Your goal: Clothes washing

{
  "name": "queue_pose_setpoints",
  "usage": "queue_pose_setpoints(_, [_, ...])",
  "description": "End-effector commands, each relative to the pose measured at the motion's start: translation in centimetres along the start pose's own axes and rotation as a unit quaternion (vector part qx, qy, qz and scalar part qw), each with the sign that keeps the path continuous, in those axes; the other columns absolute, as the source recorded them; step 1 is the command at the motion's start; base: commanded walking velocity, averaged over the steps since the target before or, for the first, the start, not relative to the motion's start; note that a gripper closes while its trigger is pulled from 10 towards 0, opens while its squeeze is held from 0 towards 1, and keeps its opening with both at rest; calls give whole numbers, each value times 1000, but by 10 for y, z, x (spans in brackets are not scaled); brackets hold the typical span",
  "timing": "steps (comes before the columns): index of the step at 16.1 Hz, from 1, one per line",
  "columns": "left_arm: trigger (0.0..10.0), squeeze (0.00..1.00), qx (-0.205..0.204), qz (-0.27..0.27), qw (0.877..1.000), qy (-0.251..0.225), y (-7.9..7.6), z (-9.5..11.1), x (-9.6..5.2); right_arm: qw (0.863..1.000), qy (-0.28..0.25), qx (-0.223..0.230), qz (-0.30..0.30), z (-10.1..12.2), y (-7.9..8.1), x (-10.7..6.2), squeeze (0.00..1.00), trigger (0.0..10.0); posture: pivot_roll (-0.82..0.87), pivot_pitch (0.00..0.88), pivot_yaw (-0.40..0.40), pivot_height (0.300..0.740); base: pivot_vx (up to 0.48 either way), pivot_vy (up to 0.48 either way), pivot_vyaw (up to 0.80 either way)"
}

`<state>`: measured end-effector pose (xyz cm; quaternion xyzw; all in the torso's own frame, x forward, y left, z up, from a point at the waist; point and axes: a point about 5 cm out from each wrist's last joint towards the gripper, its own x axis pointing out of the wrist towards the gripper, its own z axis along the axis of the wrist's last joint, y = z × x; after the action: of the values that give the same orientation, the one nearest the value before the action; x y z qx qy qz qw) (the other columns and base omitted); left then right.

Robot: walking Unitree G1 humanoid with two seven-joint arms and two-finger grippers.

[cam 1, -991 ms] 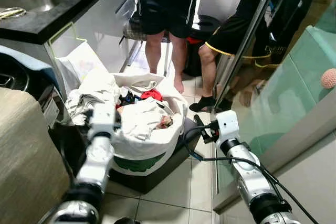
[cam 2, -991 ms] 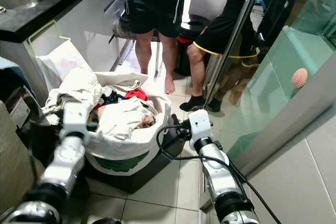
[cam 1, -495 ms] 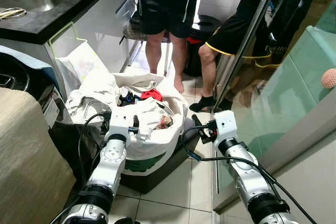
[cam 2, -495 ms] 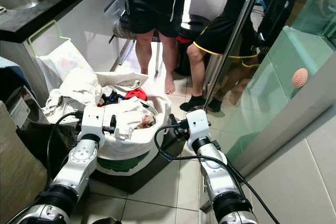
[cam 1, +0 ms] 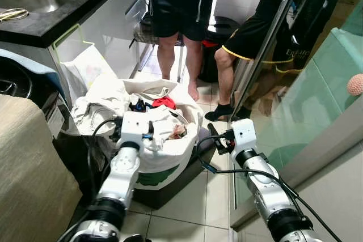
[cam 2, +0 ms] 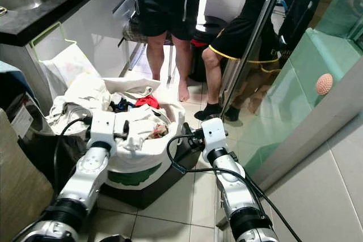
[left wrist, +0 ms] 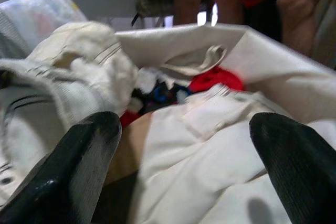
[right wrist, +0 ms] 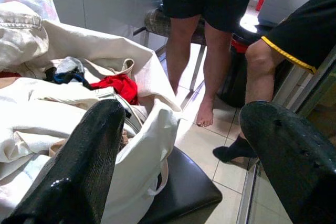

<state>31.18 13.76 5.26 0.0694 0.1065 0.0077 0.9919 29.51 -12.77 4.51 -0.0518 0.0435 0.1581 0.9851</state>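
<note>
Laundry, pale crumpled garments [cam 1: 161, 131], fills white fabric bag [cam 1: 170, 160] atop black stool [cam 1: 187, 177]. Left gripper [left wrist: 184, 145] above laundry, fingers spread, ready to grab. Right gripper [right wrist: 178, 145] beside bag, likewise open, empty.

White laundry bag [cam 1: 170, 157] sits on black stool [cam 1: 187, 179].

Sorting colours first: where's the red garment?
The red garment lies at the far side of the white laundry bag, ahead of the left gripper, near the standing person's feet.
</note>
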Motion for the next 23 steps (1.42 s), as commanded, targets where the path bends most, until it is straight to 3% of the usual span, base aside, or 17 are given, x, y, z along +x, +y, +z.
queue_pose_setpoints(1, [10000, 753, -21, -5, 1000, -20, -4, 9, 1, 1000, 0, -3, -5, 1, -3, 0, 0, 10000, 50, 0, -43, 740, 0, 0, 0])
queue_pose_setpoints(2, [10000, 0, -30, 12, 999, -26, -4, 14, 3, 1000, 0, -4, -3, 2, -2, 0, 0, 10000, 50, 0, -47, 740, 0, 0, 0])
queue_pose_setpoints(5, [10000, 0, -27, 21, 999, -14, -5, 12, 6, 1000, -2, -7, 1, 3, -2, 1, 0, 10000, 47, 0, -49, 740, 0, 0, 0])
queue_pose_setpoints(7, [10000, 0, 5, 23, 1000, -20, 3, 13, 5, 1000, -2, -8, -1, 3, -4, 2, 0, 10000, 50, 0, -49, 740, 0, 0, 0])
queue_pose_setpoints(9, [10000, 0, 37, 4, 999, -24, 21, 12, 2, 1000, -3, -10, -2, 5, -6, 4, 0, 10000, 60, 0, -50, 740, 0, 0, 0])
queue_pose_setpoints(12, [10000, 0, 65, 19, 998, -9, 56, 4, -4, 1000, -7, -11, -5, 8, -7, 8, 0, 10000, 68, 0, -49, 740, 0, 0, 0])
queue_pose_setpoints(14, [10000, 0, 77, 22, 997, -1, 63, 0, -5, 1000, -8, -12, -6, 10, -8, 10, 0, 10000, 73, 0, -49, 740, 0, 0, 0])
queue_pose_setpoints(17, [10000, 0, 79, 8, 997, 1, 56, -3, -7, 1000, -11, -13, -7, 12, -8, 13, 0, 10000, 72, 0, -46, 740, 0, 0, 0])
queue_pose_setpoints(19, [10000, 0, 70, -14, 997, 3, 39, -6, -10, 1000, -13, -11, -7, 13, -7, 14, 0, 10000, 69, 0, -41, 740, 0, 0, 0])
queue_pose_setpoints(23, [10000, 0, 63, -31, 998, 2, 25, -6, -11, 1000, -10, -11, -8, 10, -7, 13, 0, 10000, 65, 0, -38, 740, 0, 0, 0])
